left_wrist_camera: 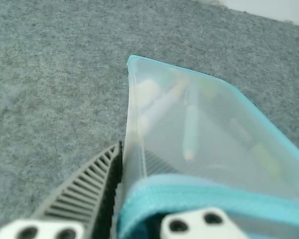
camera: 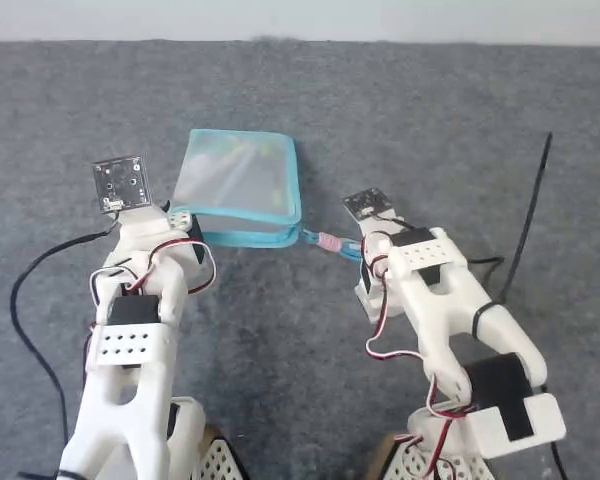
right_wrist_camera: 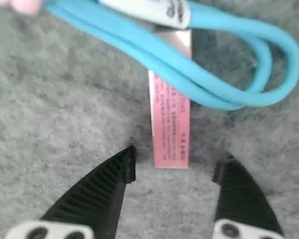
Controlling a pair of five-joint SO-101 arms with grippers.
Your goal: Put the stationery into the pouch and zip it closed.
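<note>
The clear pouch [camera: 238, 185] with teal edging lies mid-table, and pens and other stationery [left_wrist_camera: 189, 129] show through its mesh side [left_wrist_camera: 214, 149]. My left gripper [camera: 185, 225] sits at the pouch's near left corner, shut on the teal zipper band [left_wrist_camera: 127, 167]. From the pouch's right end trail a blue cord loop [right_wrist_camera: 214, 74] and a pink tag [right_wrist_camera: 169, 129]. My right gripper [right_wrist_camera: 177, 162] stands open just behind the tag, one finger on each side, touching neither. In the high view the tag [camera: 329, 241] lies just ahead of that gripper [camera: 365, 252].
Grey carpet-like cloth [camera: 430, 120] covers the whole table. A black cable [camera: 528, 220] runs along the right side and another [camera: 25, 290] loops at the left. The table's far edge meets a pale wall [camera: 300, 20].
</note>
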